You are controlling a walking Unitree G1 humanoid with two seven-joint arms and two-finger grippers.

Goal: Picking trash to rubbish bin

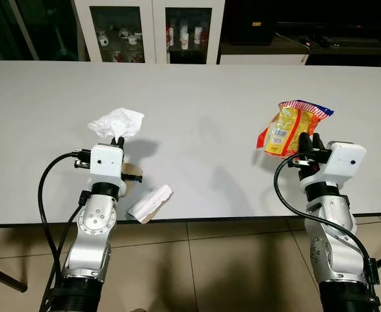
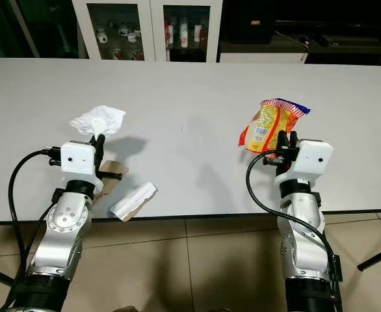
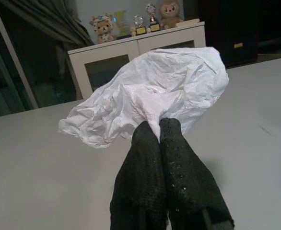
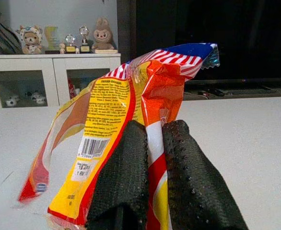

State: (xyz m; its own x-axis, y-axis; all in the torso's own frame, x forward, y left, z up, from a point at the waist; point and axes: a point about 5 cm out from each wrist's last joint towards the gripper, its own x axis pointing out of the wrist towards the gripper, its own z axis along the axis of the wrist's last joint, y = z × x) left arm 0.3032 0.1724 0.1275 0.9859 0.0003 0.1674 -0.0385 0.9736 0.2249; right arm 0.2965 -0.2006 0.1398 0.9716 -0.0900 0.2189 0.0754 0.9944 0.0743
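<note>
Trash is held in both grippers above a wide white table (image 1: pixel 197 97) that fills the middle of the head views; the left gripper (image 3: pixel 158 128), at the lower left of the frame, has its two black fingers pressed together on the edge of a crumpled white tissue paper (image 1: pixel 116 122), and the paper stands up over the fingertips, lifted off the table top; the right gripper (image 4: pixel 154 130), at the right of the frame, pinches a crinkled orange and yellow plastic snack wrapper (image 1: pixel 290 127) with red and white stripes and a blue corner at its top; the wrapper hangs upright in the fingers, with a barcode label on its yellow side, and its shadow lies on the table just beside it; near the front edge of the table, in the lower left part of the frame, lies a small rolled white paper piece with a brown end (image 1: pixel 150 203), just beside the left arm; a piece of brown cardboard (image 2: pixel 110 173) shows partly under that wrist, touching the table; behind the table, at the top of the frame, stands a white cabinet with glass doors (image 1: pixel 150 29) and small figures inside; on top of it, in the wrist views, stand plush toys and small trophies (image 4: pixel 66 40); below the table edge is a beige tiled floor (image 1: pixel 216 266).
</note>
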